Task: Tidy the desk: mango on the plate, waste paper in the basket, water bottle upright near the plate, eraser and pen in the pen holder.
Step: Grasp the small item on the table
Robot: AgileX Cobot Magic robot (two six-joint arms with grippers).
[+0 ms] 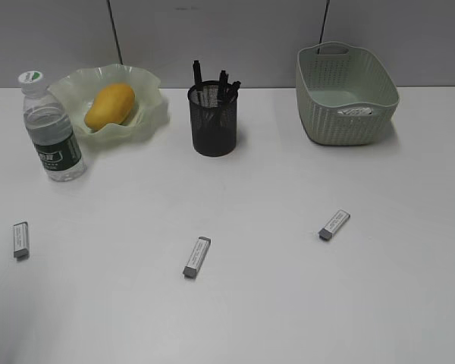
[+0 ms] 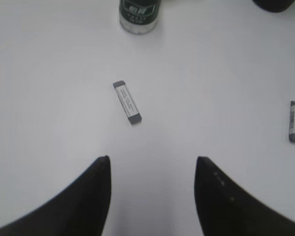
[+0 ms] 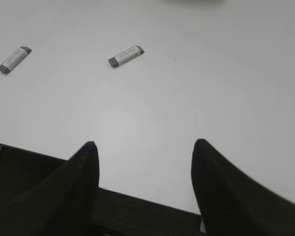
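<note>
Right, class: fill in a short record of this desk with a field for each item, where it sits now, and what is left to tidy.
mango: lying on the plate
bottle: upright, just left of the plate
pen holder: mid-back of the desk, dark pens standing inside
basket: back right, something pale inside
erasers: three loose on the desk, left, middle, right
left gripper: open, empty, raised short of the left eraser
right gripper: open, empty
left to tidy: the erasers

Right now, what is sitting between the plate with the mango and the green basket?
The black pen holder, with pens in it, stands between the plate and the basket. The exterior view shows this.
</note>
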